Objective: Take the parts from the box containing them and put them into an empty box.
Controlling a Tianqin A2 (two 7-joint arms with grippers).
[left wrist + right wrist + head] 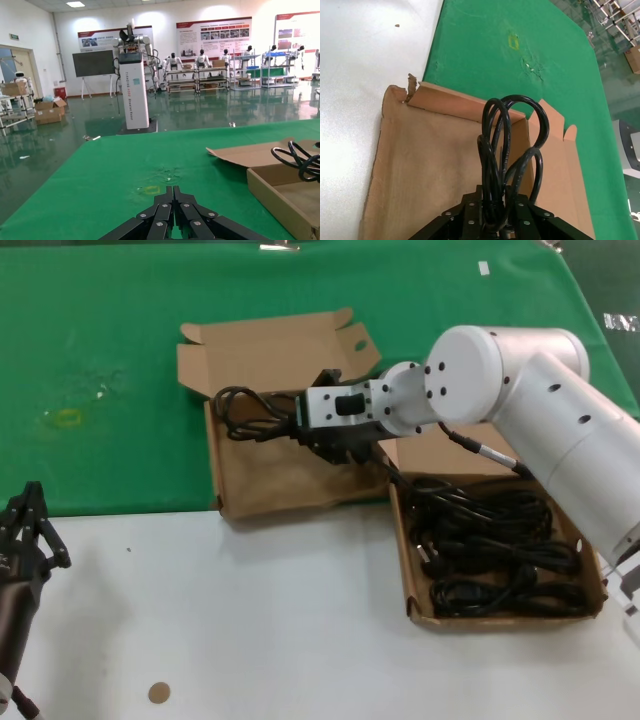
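Item: coiled power cord (245, 412), being released over the left cardboard box (265, 485).

Surroundings: green mat (110, 350) under the left box, white tabletop (250, 620) nearer the robot; the box's rear flaps (275, 345) stand open behind the load. Right gripper (300, 430) reaches across above this box, jaws opening around the cord, whose glossy black loops fan out past the fingertips. The right box (415, 585) holds more black cords (495, 550) in a tangled heap. Left gripper (28, 530) is parked at the table's near left edge, fingers together.

Looped black cord bundle (243, 412) over left box; others (497, 550) in right box.
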